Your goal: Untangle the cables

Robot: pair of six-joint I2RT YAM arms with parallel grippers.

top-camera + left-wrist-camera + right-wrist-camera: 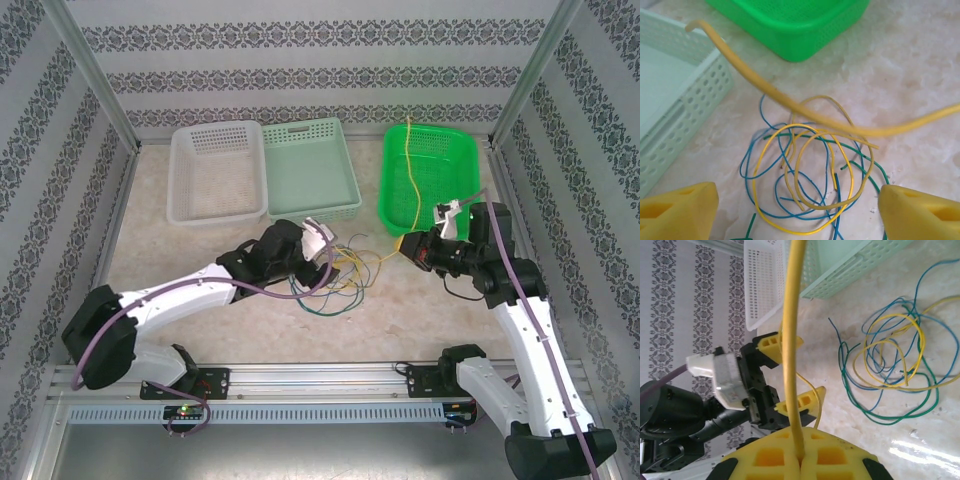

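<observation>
Right gripper (800, 457) clamped on one thin yellow cable (408, 170); left gripper (797, 205) gaping above the knot.
Where the strands cross I cannot tell which lies over which. The lifted strand is only a blur in the left wrist view, cut off at the right edge. The cables (340, 275), glossy yellow, green and blue wires curled in loose loops, lie on the pale marbled table (400, 320) between the arms, just near of the mint perforated plastic basket (310, 165). The right gripper's blocky yellow pads are closed tight on the yellow cable, one length of which sticks up in the air above the bright green mesh plastic basket (445, 175). The left gripper's fingers are spread wide and hold nothing.
</observation>
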